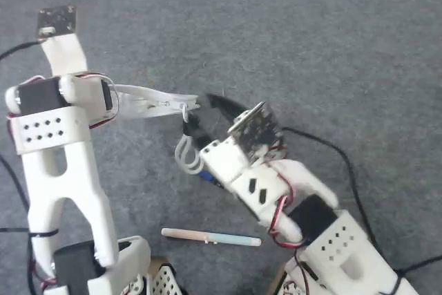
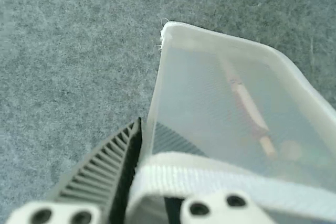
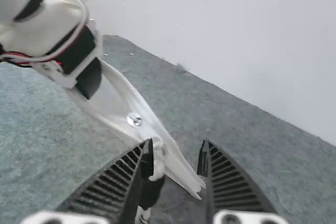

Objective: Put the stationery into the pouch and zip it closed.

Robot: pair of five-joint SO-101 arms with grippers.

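The left gripper (image 2: 149,145) is clamped on the banded edge of a translucent mesh pouch (image 2: 220,93), held out flat above the grey carpet (image 1: 331,53), with a slim wooden pencil (image 2: 247,106) inside. The right gripper (image 3: 176,148), its ribbed black fingers apart, brackets the pouch's far corner. A pale pen (image 1: 210,238) lies between the arm bases.

The left pincer (image 1: 188,106) points mostly down from its arm, clamped shut. The right pincer (image 3: 176,145) is at the pouch's far end, jaws standing apart.
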